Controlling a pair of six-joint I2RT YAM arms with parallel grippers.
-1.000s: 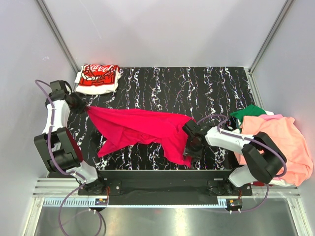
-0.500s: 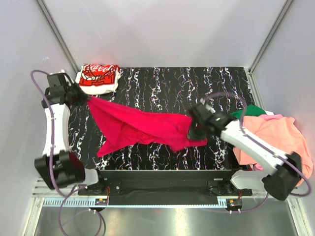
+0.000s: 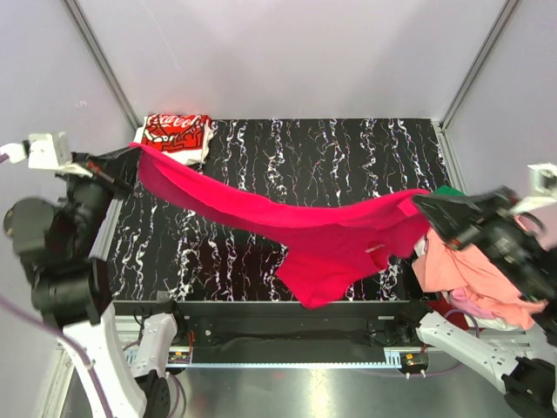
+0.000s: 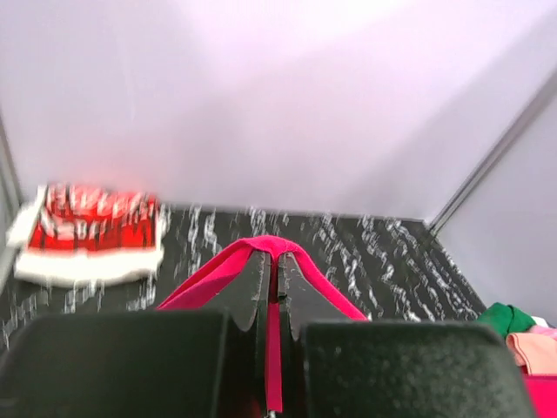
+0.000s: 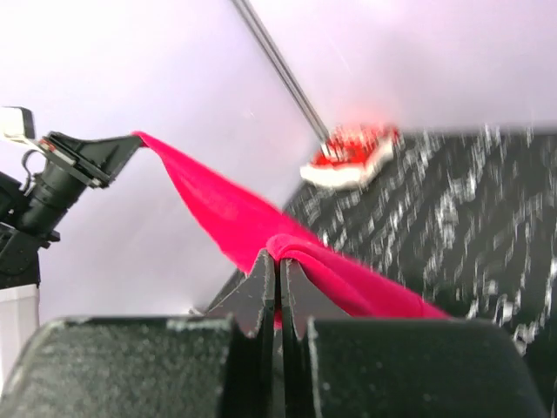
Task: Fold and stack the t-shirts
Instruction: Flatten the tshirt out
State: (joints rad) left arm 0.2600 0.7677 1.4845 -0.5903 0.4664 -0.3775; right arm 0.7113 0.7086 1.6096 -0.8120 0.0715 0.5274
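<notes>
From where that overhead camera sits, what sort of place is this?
Likely a robot test booth, not a home: plain white walls enclose a black marbled table, and the left hand and right hand stretch a crimson t-shirt between them.

My right pincer (image 5: 278, 261) is clamped on a fold of the crimson-pink t-shirt (image 5: 218, 209), and the cloth bunches over my fingertips. From there it stretches up and left to my left gripper (image 5: 122, 150), which holds the other end in the air. Beyond, a blurred white t-shirt with red print (image 5: 350, 157) lies at a far corner of the black marbled table (image 5: 487, 200).
</notes>
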